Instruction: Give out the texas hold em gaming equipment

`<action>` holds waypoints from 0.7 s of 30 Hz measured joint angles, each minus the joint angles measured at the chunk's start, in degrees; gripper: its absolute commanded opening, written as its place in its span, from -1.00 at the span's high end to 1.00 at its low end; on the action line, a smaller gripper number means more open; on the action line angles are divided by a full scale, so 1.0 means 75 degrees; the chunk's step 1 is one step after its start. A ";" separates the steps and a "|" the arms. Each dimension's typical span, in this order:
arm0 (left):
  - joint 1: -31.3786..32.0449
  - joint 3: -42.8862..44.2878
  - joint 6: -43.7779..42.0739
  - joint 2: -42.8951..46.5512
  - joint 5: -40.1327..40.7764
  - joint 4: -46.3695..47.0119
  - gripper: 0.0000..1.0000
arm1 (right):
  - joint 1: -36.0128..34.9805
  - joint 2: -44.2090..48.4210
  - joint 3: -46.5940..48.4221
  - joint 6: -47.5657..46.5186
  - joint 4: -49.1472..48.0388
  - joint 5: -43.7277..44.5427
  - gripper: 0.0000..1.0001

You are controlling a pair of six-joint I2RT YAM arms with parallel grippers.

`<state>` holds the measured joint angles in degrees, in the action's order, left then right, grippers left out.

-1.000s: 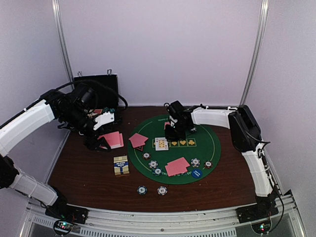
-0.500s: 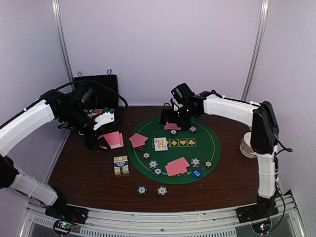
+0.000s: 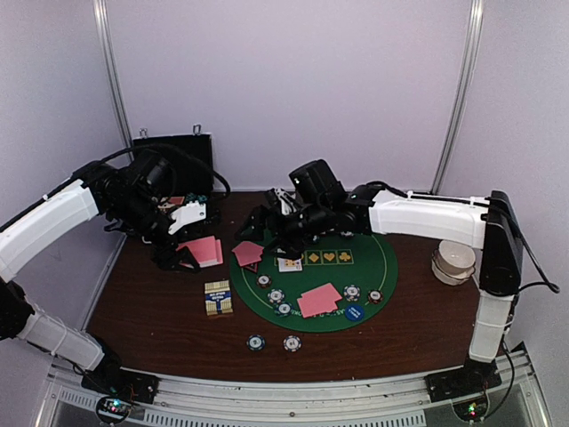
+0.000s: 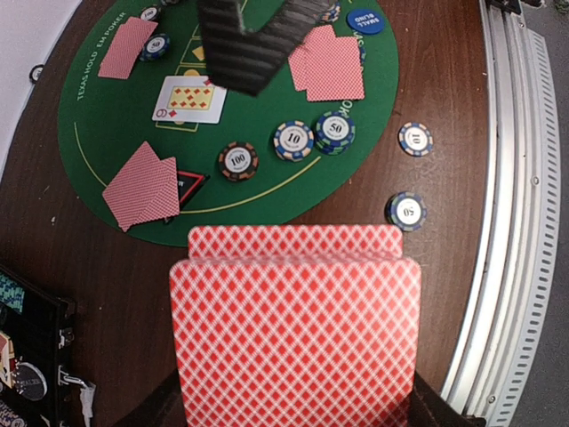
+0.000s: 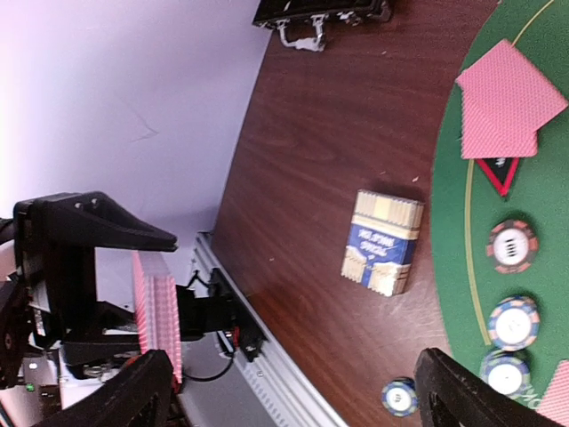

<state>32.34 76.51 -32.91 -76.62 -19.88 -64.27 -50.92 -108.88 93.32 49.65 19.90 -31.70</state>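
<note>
Overhead view of a dark wooden bench (image 3: 160, 320) with a round green felt mat (image 3: 378, 258) right of centre.

The left claw (image 3: 178, 253) hangs over the bench left of the mat, closed on a stack of pink-backed cards (image 4: 293, 338). In its wrist view the stack fills the near part of the picture, pinched at both lower corners.

The right arm stretches from the right across the far part of the mat. The right claw (image 5: 289, 396) hovers near the mat's far left edge. Its two fingers (image 5: 116, 400) stand wide apart with nothing between them.

On the mat:
- A face-up card (image 3: 290, 263) lies near the centre.
- One pair of face-down cards (image 3: 249, 253) sits at the left edge, touching the red-black triangular marker (image 4: 188, 185).
- A second pair (image 3: 318, 301) lies at the near side.
- A third pair (image 4: 124, 46) lies at the far side, seen from the left wrist only.
- Striped poker chips (image 3: 276, 295) lie between the left and near pairs, and two more sit right of the near pair.
- A blue disc (image 3: 355, 312) sits at the mat's near edge.

Two loose chips (image 3: 256, 342) rest on bare wood on the near side of the mat. A yellow-blue card box (image 3: 218, 297) lies on the wood left of the mat, apart from it. A black case (image 3: 173, 153) stands at the far left corner.
</note>
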 measured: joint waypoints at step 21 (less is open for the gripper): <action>0.0000 -0.0003 -0.0172 0.0003 -0.0003 0.0041 1.00 | -0.0647 -0.1142 -0.0289 0.2538 -0.3162 -0.1754 -0.80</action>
<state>32.34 76.49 -34.20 -76.60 -19.90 -63.96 -55.77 -117.45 91.15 68.69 -3.81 -44.86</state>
